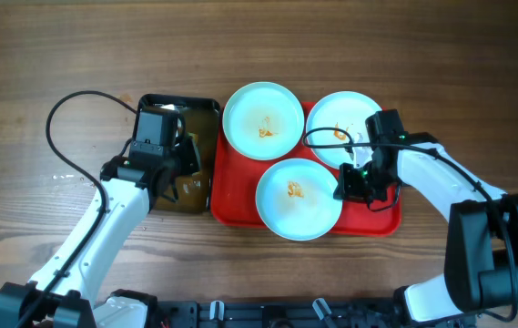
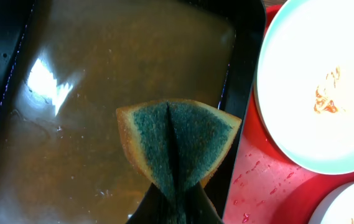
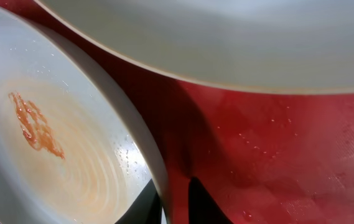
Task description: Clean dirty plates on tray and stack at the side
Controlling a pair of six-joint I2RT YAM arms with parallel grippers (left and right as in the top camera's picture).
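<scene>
**Sponge (image 2: 177,140) clenched on the left, a plate rim sitting between the right jaws**

The left gripper (image 2: 172,204) is pinching the folded sponge over the tub (image 2: 246,68). The three plates (image 1: 331,114) are all lying off to its right on the tray (image 1: 227,196). The far-left plate (image 1: 261,120) is sitting just beside the tub wall, so the left arm is nearest to that one. The right gripper (image 3: 170,204) is straddling a smeared plate's rim, with one finger inside the dish and one outside over the tray. I cannot tell whether it is actually squeezing. From overhead it is looking like the right edge of the near plate (image 1: 299,198). The coming move is hinging on the sponge crossing rightward over the tub wall, toward whichever plate the right arm is steadying.
</scene>
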